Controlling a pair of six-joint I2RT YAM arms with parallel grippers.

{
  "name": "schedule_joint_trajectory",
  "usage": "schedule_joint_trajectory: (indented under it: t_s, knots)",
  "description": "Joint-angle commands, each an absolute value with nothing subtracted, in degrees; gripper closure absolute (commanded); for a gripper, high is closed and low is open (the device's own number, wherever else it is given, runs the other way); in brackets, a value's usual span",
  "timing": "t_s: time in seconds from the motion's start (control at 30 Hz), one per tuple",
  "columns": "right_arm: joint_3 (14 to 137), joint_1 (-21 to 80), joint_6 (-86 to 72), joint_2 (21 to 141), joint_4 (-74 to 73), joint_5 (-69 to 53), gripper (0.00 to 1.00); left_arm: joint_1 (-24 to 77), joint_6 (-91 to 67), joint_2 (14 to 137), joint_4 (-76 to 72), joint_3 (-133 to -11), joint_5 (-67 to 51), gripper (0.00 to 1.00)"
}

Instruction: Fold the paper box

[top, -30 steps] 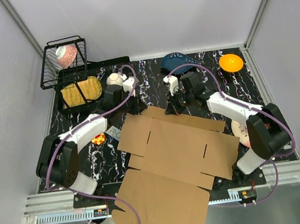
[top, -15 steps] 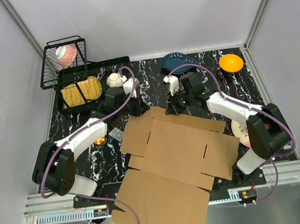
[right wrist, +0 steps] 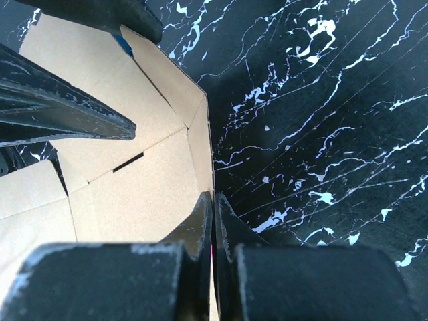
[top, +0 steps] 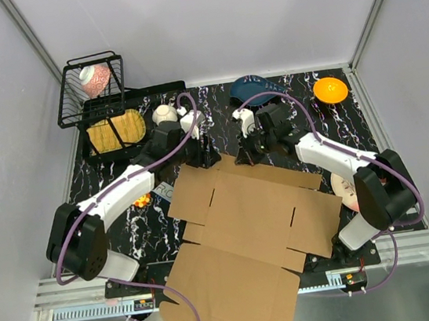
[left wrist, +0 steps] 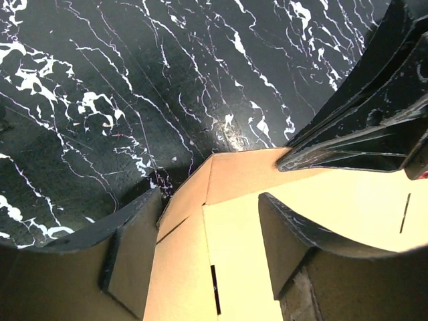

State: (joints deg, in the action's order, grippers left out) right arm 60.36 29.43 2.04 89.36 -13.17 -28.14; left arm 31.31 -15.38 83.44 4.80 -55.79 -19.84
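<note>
The paper box (top: 250, 219) is a flat brown cardboard sheet with slits and creases, lying across the black marble table and hanging over its near edge. Its narrow far flap stands raised. My right gripper (top: 243, 157) is shut on that flap's edge; in the right wrist view the two fingers (right wrist: 200, 221) pinch the thin cardboard (right wrist: 127, 180) between them. My left gripper (top: 208, 157) is open at the sheet's far left corner. In the left wrist view its gripper (left wrist: 208, 227) straddles the cardboard (left wrist: 267, 221), both pads apart from it.
A black wire basket (top: 93, 88) and a black tray with a yellow item (top: 116, 131) stand at the back left, with a white cup (top: 165, 113) beside them. A blue bowl (top: 256, 88) and an orange bowl (top: 330, 90) sit at the back right. A plate (top: 343, 187) lies under the right arm.
My left gripper stayed at the sheet's far left corner and opened its jaws. The right gripper kept its pinch on the flap.
</note>
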Motion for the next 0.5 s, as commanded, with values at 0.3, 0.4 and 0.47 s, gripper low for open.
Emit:
schedule_joint_trajectory:
  t_s: [0.3, 0.4, 0.47]
  knots:
    - [61.1, 30.2, 1.1, 86.8, -8.1, -28.9, 1.0, 26.5, -18.5, 82.4, 4.0, -53.6, -20.7, 0.2]
    - [60.8, 30.2, 1.0, 86.4, -7.8, -29.6, 1.0, 25.7, -18.9, 85.5, 6.2, -56.6, -24.1, 0.2]
    - [60.4, 30.2, 0.7, 86.0, -7.3, -29.8, 1.0, 25.6, -18.6, 87.2, 7.2, -59.6, -27.4, 0.21]
